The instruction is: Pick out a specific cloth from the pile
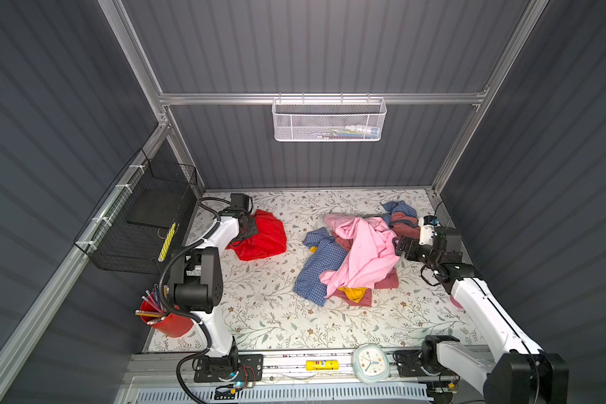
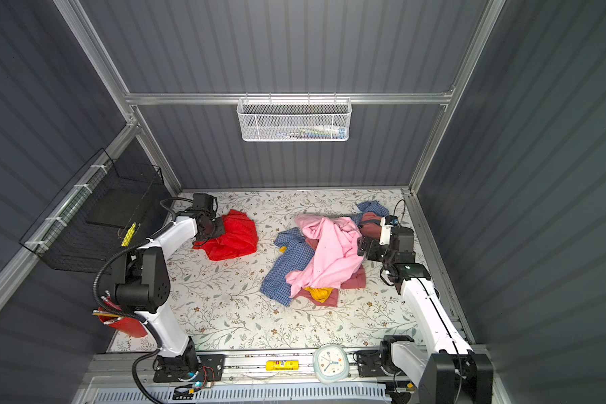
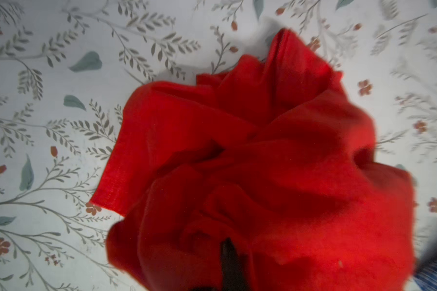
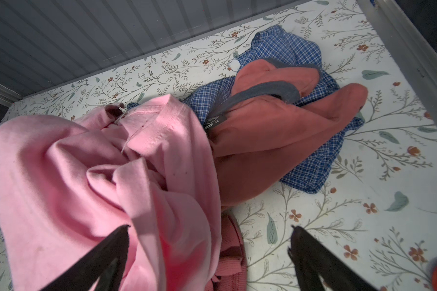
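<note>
The cloth (image 1: pixel 265 234) (image 2: pixel 237 234) is bright red and plain, and lies bunched on the flowered table at the back left, apart from the pile (image 1: pixel 357 252) (image 2: pixel 326 252). My left gripper (image 1: pixel 249 229) (image 2: pixel 217 227) sits at its left edge. In the left wrist view the cloth (image 3: pixel 275 151) gathers around the left gripper (image 3: pixel 228 252); one dark finger shows and the fabric hides the rest. My right gripper (image 1: pixel 397 246) (image 4: pixel 210 228) stands open at the pile's right edge, beside the pale pink garment (image 4: pixel 73 163). Dusty-rose cloth (image 4: pixel 275 131) and blue checked cloth (image 4: pixel 288 47) lie beyond it.
A black wire basket (image 1: pixel 144 224) hangs on the left wall and a white mesh basket (image 1: pixel 329 120) on the back wall. A red cup of pens (image 1: pixel 165 318) stands front left. A clock (image 1: pixel 369 362) and a yellow tube (image 1: pixel 322 364) lie on the front rail.
</note>
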### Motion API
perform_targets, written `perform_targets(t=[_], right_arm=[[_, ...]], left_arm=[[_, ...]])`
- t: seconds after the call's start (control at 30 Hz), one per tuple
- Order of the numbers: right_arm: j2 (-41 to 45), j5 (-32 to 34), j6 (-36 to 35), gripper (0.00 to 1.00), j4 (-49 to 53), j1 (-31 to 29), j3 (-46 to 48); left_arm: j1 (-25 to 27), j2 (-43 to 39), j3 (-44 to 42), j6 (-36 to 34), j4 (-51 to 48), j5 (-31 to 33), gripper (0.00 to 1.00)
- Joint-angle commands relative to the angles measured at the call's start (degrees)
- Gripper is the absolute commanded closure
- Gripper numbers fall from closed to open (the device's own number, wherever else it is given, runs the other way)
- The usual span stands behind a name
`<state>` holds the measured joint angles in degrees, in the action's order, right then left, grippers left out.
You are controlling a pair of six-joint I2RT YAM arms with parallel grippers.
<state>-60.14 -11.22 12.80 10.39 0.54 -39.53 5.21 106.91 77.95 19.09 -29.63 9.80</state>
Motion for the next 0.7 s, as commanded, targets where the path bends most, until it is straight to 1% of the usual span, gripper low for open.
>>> perform_targets(t=[0.0,0.1,0.13,0.17,0.2,0.23,0.3,0.33,0.5,0.53,0.6,0.67], right_arm=[[1.2,-0.2,-0.4,0.01,0.6,0.0,0.8],[1.5,0.5,-0.9,0.01,1.1,0.0,0.9],[1.7,0.8,-1.0,0.01,1.3,0.0,0.9],[1.8,1.0,-1.2,0.01,1.4,0.0,0.9],[1.9,1.3,-1.4,0.01,1.5,0.0,1.0],[2.0,1.4,-1.7,0.01,1.5,0.0,1.0],[1.9,1.6,-2.0,0.01,1.7,-0.1,0.8],[1.8,1.8,-2.2,0.01,1.9,0.0,0.7],[1.4,1.8,-2.8,0.01,2.3,-0.1,0.2],[1.3,2.0,-3.0,0.01,2.5,0.0,0.1],[1.2,2.1,-3.1,0.01,2.6,-0.1,-0.2],[1.0,2.2,-3.3,0.01,2.6,0.0,-0.4]], left_arm=[[0.3,1.3,1.3,3.1,-4.0,3.8,0.75],[0.3,1.2,1.5,6.1,-7.1,8.8,0.4],[0.4,1.2,2.0,6.6,-8.5,9.9,0.3],[0.5,0.9,2.3,6.7,-9.4,10.2,0.25],[0.7,0.1,2.3,6.2,-9.7,10.6,0.23],[1.5,-1.0,2.2,5.5,-9.8,11.7,0.19],[3.5,-3.5,2.4,4.2,-10.6,15.4,0.11],[4.5,-4.7,2.4,4.1,-11.6,17.5,0.09],[6.4,-10.4,2.4,4.5,-14.5,22.6,0.03],[7.0,-11.0,5.0,5.1,-16.1,24.7,0.03],[8.2,-11.1,7.5,7.0,-21.1,29.6,0.03],[9.7,-11.4,9.3,6.9,-22.6,31.5,0.03]])
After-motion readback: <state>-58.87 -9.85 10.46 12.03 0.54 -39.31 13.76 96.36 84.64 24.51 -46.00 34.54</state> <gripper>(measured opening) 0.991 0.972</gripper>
